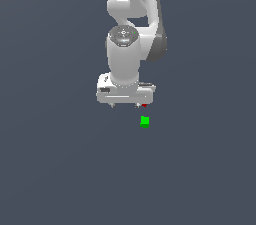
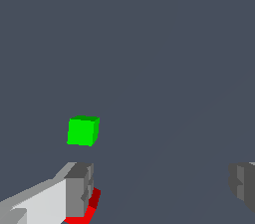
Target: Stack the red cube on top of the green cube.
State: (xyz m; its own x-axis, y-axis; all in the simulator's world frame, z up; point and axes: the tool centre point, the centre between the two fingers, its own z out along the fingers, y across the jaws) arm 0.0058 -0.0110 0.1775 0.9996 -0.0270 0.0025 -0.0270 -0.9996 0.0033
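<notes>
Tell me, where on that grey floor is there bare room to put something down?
Nearly everywhere: the grey floor is bare on all sides of the green cube. The one crowded spot is just behind that cube, where the open fingers hang, with the red cube peeking out beside one finger.

I am in a simulated test scene, not a real room. Everything around me is one flat, dark slate-grey ground (image 1: 50,169) with no walls, furniture, seams or texture. My arm (image 1: 131,29) is rendered in smooth white and grey with plain shading, and my gripper (image 2: 159,188) shows blocky, faceted fingers (image 2: 79,190). The only props are two plain cubes in pure flat colours, the green cube (image 1: 145,121) and the red cube (image 2: 90,207).
</notes>
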